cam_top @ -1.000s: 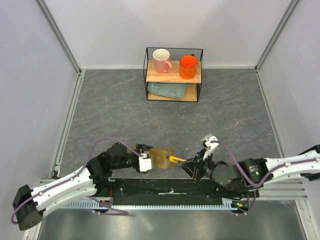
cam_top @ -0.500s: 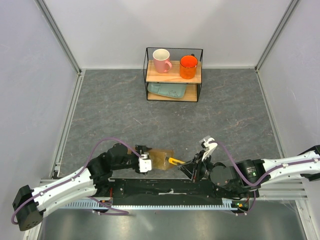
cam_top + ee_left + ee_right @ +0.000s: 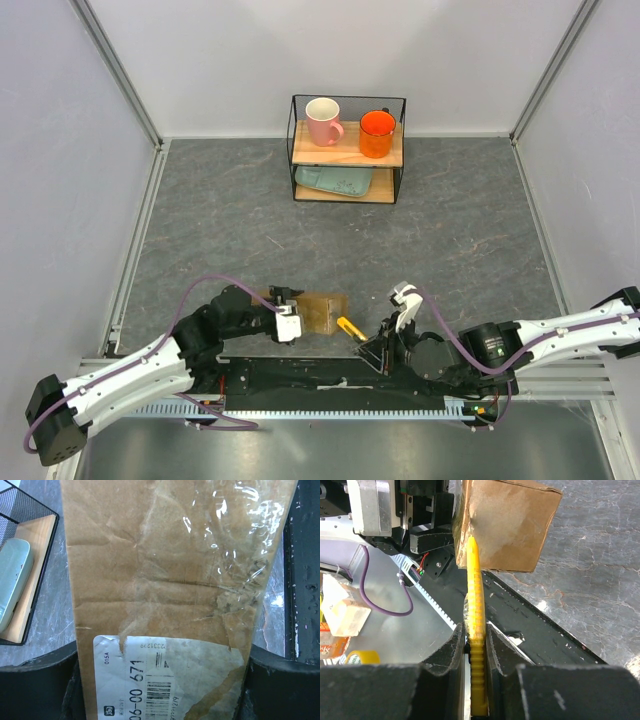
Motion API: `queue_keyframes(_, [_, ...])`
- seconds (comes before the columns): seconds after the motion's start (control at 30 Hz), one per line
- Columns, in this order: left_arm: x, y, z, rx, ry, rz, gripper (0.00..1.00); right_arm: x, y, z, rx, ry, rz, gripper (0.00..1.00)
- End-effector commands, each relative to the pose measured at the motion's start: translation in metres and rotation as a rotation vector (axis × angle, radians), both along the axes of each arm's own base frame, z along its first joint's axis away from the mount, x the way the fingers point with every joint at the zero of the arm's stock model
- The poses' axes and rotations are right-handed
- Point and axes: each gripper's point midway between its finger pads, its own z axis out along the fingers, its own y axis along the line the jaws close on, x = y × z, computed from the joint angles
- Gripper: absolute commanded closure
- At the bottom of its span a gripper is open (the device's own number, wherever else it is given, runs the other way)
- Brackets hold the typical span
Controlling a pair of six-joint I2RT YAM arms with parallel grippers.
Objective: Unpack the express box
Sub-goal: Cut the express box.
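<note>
The express box is a flat brown cardboard parcel with a white label, at the table's near edge. My left gripper is shut on its left end; in the left wrist view the box fills the frame, with clear tape on it and the label between the fingers. My right gripper is shut on a yellow utility knife. In the right wrist view the knife runs up from my right gripper, its tip at the lower edge of the box.
A black wire shelf stands at the back with a pink mug, an orange mug and a pale green tray below. The black base rail runs along the near edge under both grippers.
My right gripper has moved toward the near edge with the knife, its tip staying near the box's right end. The box stayed in place in my left gripper.
</note>
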Motion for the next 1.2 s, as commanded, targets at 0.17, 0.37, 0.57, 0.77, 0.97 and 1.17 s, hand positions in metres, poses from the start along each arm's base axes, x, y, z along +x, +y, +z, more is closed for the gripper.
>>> queue_keyframes(0.17, [0.018,-0.009,0.042,-0.111,-0.132,0.025,0.98,-0.019,0.002,0.007,-0.036,0.024,0.096,1.00])
queue_keyframes(0.37, [0.024,-0.005,0.037,-0.100,-0.098,0.081,0.98,-0.030,0.003,0.000,-0.058,0.052,0.153,1.00])
queue_keyframes(0.57, [0.031,-0.001,0.034,-0.111,-0.051,0.147,0.98,-0.034,-0.006,0.002,-0.047,0.080,0.167,1.00])
queue_keyframes(0.77, [0.026,-0.004,0.034,-0.106,-0.054,0.110,0.98,-0.029,-0.008,0.003,-0.040,0.071,0.148,1.00])
queue_keyframes(0.97, [0.028,-0.005,0.044,-0.127,-0.055,0.116,0.98,-0.022,-0.011,0.006,-0.043,0.045,0.123,1.00])
queue_keyframes(1.17, [0.025,-0.008,0.047,-0.152,0.079,0.161,0.98,-0.013,-0.008,0.006,-0.048,0.002,0.085,1.00])
